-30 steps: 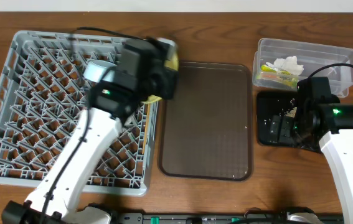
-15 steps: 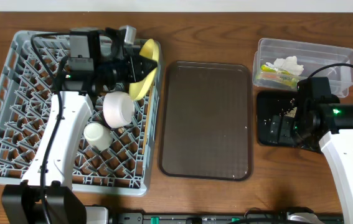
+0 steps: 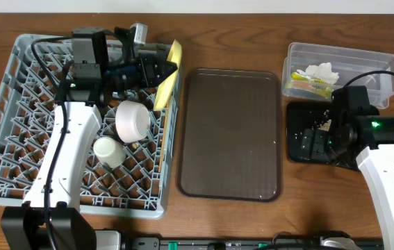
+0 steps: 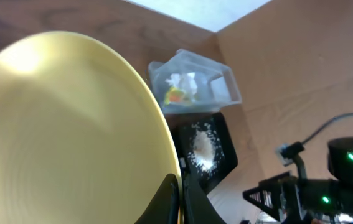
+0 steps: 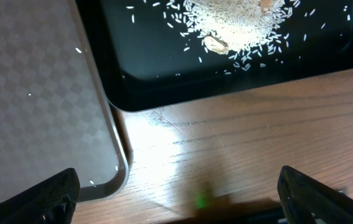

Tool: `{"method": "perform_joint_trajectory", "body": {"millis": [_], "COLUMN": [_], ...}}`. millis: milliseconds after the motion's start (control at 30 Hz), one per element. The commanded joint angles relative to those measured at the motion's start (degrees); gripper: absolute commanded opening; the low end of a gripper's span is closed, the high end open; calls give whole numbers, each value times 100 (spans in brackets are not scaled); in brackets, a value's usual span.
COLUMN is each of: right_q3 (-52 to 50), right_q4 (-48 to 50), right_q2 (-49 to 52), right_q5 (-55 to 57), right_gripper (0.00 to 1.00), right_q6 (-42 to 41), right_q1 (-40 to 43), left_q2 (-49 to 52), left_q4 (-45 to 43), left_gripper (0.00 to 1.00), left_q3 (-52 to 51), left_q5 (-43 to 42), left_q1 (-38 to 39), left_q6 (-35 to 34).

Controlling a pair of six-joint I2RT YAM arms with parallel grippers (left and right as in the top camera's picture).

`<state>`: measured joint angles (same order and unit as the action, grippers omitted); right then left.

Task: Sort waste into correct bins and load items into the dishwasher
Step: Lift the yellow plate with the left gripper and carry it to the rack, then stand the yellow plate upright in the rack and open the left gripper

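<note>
My left gripper (image 3: 156,69) is shut on the rim of the round yellow plate (image 3: 169,75), which it holds on edge over the back right side of the grey dish rack (image 3: 16,104). In the left wrist view the plate (image 4: 58,124) fills the left half, with the fingers (image 4: 180,199) pinching its rim. A pale bowl (image 3: 132,119) and a small cream-white bowl (image 3: 108,149) sit upside down in the rack. My right gripper (image 5: 176,202) is open and empty, low over the black tray (image 3: 295,149). The tray holds rice scraps (image 5: 238,25). The chopsticks lie along the rack's right side.
The clear tub (image 3: 374,62) at the back right holds the green-and-orange wrapper (image 3: 308,83) and the white tissue (image 3: 322,71). The brown serving tray (image 3: 231,132) lies between the rack and the black tray. Its corner shows in the right wrist view (image 5: 33,93).
My left arm has swung back over the rack and carried the yellow plate to the rack's back right edge, turning it more upright. The two bowls are now uncovered. The right arm has not moved.
</note>
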<state>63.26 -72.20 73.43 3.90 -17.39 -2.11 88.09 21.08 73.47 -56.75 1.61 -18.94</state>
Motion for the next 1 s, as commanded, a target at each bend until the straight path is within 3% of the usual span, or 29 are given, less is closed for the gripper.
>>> {"method": "perform_joint_trajectory", "body": {"millis": [0,400,467,500,567,633,733,833,967], "right_q3": [76,76,76,76,76,76,76,76,76], "right_q4": [4,20,17,17,20,42,94,219,625], "right_q2": [-68,-68,-68,-68,-68,-68,-68,-68,-68], "right_q5": [74,74,72,72,57,57,57,50,-345], "right_gripper": [99,99,99,99,99,99,99,99,99], "right_q6": [-37,-35,-35,-37,-37,-37,-37,-35,352], "right_q1": [44,44,44,44,44,44,44,44,24], "left_q2": [-20,251,258,256,256,245,179,-17,-428], "left_q4": [291,590,564,529,457,444,455,570,1134], "left_gripper": [6,6,15,26,33,55,70,79,82], "left_q3": [-13,-116,-116,-116,-114,-114,-114,-114,-114], "left_q5": [610,1235,1414,1445,1438,1438,1440,1711,2754], "left_q1": [-24,-24,-24,-24,-24,-24,-26,-24,-24], "left_q6": [-42,24,37,105,127,127,203,387,487]}}
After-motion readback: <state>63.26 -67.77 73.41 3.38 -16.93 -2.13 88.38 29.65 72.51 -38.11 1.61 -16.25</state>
